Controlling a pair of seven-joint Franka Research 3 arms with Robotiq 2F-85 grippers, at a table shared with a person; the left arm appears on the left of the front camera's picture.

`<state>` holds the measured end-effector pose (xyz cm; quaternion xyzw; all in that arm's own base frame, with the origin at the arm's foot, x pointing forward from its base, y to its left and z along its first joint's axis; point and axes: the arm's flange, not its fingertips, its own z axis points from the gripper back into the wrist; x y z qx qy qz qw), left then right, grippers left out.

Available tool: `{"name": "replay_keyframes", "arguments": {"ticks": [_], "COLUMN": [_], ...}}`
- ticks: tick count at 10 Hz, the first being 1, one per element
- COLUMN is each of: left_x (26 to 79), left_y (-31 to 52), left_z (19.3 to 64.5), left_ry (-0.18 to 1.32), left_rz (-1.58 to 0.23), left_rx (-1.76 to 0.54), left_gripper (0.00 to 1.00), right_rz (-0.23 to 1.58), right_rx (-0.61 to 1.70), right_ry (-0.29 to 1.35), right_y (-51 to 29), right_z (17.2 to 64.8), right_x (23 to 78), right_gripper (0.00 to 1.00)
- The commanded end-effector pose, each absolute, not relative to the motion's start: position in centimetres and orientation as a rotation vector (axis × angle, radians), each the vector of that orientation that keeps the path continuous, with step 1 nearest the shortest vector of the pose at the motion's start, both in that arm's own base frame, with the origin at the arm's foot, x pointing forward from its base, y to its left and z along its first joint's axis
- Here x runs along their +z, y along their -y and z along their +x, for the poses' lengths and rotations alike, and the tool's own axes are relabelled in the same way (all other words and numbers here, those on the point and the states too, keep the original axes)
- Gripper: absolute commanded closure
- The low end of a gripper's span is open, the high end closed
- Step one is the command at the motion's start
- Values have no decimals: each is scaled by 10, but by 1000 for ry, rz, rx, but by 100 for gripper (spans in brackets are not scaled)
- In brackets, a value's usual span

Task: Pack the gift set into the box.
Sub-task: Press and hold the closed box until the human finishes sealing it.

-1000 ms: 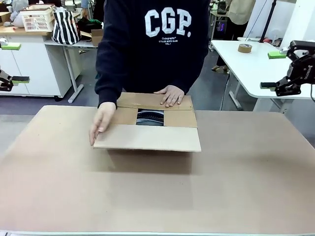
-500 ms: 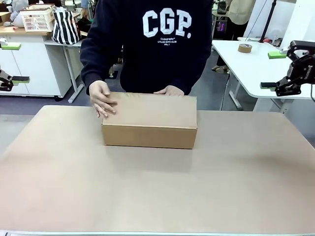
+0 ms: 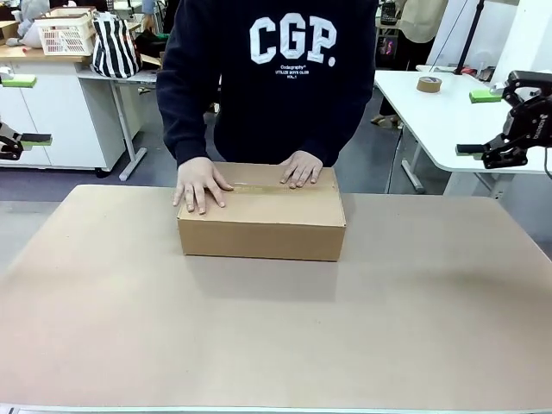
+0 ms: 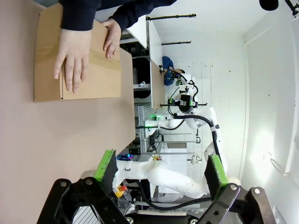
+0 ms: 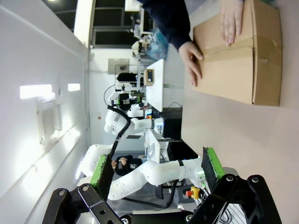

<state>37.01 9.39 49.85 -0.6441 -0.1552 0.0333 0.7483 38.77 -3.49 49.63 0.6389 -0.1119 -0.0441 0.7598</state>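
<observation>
The box (image 3: pixel 259 239) stands shut at the far middle of the table, its flaps folded flat and a tape strip (image 3: pixel 255 185) running along the top. A person across the table rests one hand (image 3: pixel 201 185) on the top's left end and the other hand (image 3: pixel 302 167) on its far edge. The gift set is hidden inside the box. My left gripper (image 3: pixel 26 110) hangs open off the table's left side. My right gripper (image 3: pixel 477 123) hangs open off the right side. Both are far from the box. The left wrist view has the open left gripper (image 4: pixel 161 168) and the box (image 4: pixel 105 79). The right wrist view has the open right gripper (image 5: pixel 157 169) and the box (image 5: pixel 233 70).
The brown table top (image 3: pixel 276 336) is bare in front of the box. A white table (image 3: pixel 431 121) with a tape roll (image 3: pixel 429 84) stands behind my right gripper. A white cabinet (image 3: pixel 60 121) with a basket and a striped bag stands at the far left.
One second ago the box's flaps were partly open with the gift set showing. The person folded them shut and now lays both hands flat on top. Neither gripper has moved.
</observation>
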Motion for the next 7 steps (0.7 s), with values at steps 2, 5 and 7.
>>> {"name": "replay_keyframes", "arguments": {"ticks": [2,5,7], "left_x": [504,504,504], "left_y": [-93,-93,-93], "left_z": [370,370,370], "left_ry": [339,339,339], "left_rz": [-1429,-1429,-1429], "left_rx": [77,77,77], "left_gripper": [0,0,0], "right_rz": [1396,1396,1396], "right_rx": [-81,-81,-81], "right_ry": [246,246,246], "right_y": [39,39,39], "right_z": [386,386,386], "right_x": [495,495,495], "right_gripper": [0,0,0]}}
